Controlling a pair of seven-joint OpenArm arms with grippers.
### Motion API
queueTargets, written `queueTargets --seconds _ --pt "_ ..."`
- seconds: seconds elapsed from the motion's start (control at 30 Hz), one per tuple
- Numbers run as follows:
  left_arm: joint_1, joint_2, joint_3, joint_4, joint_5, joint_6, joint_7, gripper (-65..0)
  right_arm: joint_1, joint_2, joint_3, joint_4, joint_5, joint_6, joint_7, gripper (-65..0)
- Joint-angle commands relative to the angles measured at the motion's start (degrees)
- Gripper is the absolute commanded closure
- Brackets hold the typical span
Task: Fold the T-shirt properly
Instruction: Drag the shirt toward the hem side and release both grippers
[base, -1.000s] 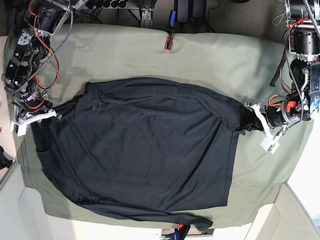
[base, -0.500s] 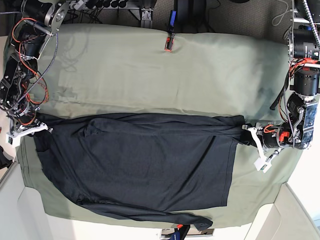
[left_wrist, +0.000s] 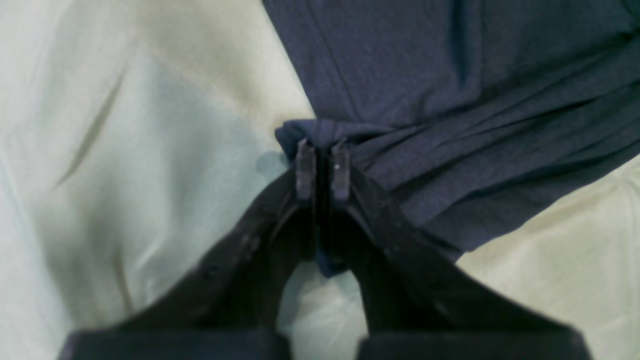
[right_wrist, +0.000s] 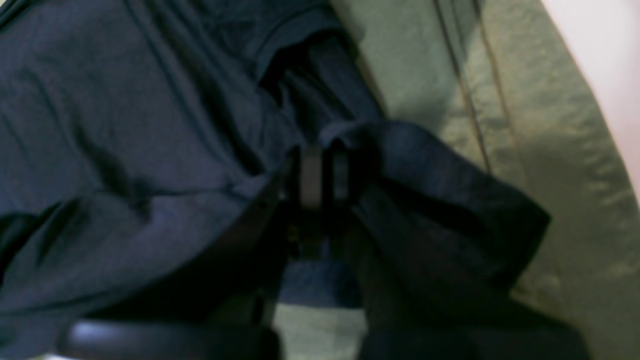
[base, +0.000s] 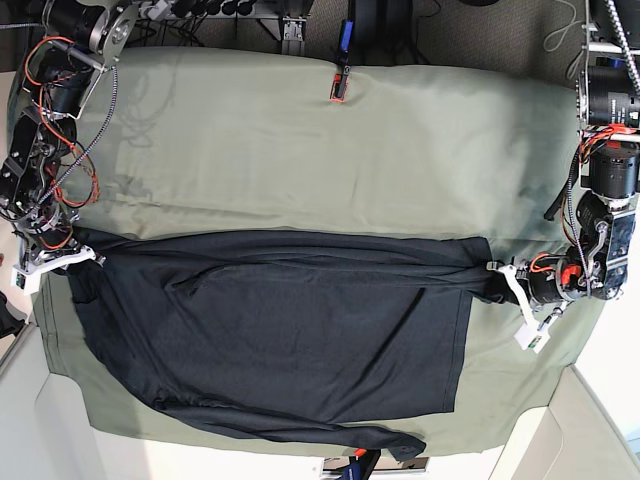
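Observation:
The dark navy T-shirt (base: 290, 330) lies on the sage-green sheet (base: 300, 140), its upper part folded down into a straight edge across the middle. One long sleeve (base: 330, 435) trails along the near edge. My left gripper (left_wrist: 320, 165) is shut on a bunched corner of the shirt (left_wrist: 450, 90); it shows at the shirt's right end in the base view (base: 497, 272). My right gripper (right_wrist: 322, 172) is shut on a fold of the shirt (right_wrist: 125, 125); it shows at the shirt's left end in the base view (base: 88, 257).
A small red and black clip (base: 339, 86) sits at the sheet's far edge. The arms' bases and cables stand at the far left (base: 60, 90) and far right (base: 605, 110). Pale table edges (base: 560, 430) border the sheet at the near corners.
Both grippers have drawn the shirt's upper edge down toward the near side, folding it over. The fold line has dropped and straightened since a second ago; it moved only slightly in the last half second.

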Motion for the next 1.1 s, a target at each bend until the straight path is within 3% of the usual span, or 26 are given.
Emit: queueTargets --seconds 0.0,0.17,0.23,0.3,0.37,0.43,0.5,0.6,0.77,1.07 --pt "-1.9 -1.09 -0.33 0.66 -0.39 -0.12 -1.22 0.0 1.57 0.87 0.0 0.17 -0.11 0.72 1.99 0.0" --pt "-1.88 -1.11 -0.33 0.66 -0.42 -0.12 -1.2 0.0 1.57 0.83 0.0 -4.0 -0.07 0.79 4.74 0.0" --pt "-1.9 -1.11 -0.33 0.66 -0.46 -0.12 -1.2 -10.7 1.55 0.85 0.0 -5.01 0.2 0.79 5.09 -0.3" --pt "-1.88 -1.11 -0.33 0.63 -1.18 -0.12 -1.2 -26.2 1.55 0.85 0.0 -5.16 1.2 0.76 5.09 -11.5" --pt "-1.92 -1.14 -0.33 0.66 -3.13 -0.12 -1.2 -36.1 1.57 0.98 0.0 -5.05 3.34 0.76 5.09 -21.4" --pt "-2.25 -1.14 -0.35 0.66 -5.07 0.7 -0.22 -36.5 1.55 1.03 0.0 -4.68 5.03 0.76 5.05 -26.2" --pt "-2.84 -1.14 -0.5 0.66 -7.78 1.75 2.47 -36.5 1.55 1.01 0.0 -3.8 5.95 0.81 4.68 -26.6" --pt "-4.04 -1.27 -2.82 0.68 -15.17 -0.12 7.1 -36.3 1.53 1.01 0.02 -0.7 7.26 1.92 3.04 -26.5" --pt "-4.68 -2.54 -10.38 0.98 -27.85 -0.12 16.0 -36.3 1.22 1.16 0.02 8.44 10.54 4.28 -4.46 -26.5" --pt "-1.27 -4.39 -12.57 1.57 -34.49 -0.12 21.03 -36.3 0.48 2.14 0.17 14.58 17.66 6.34 -10.84 -26.5"
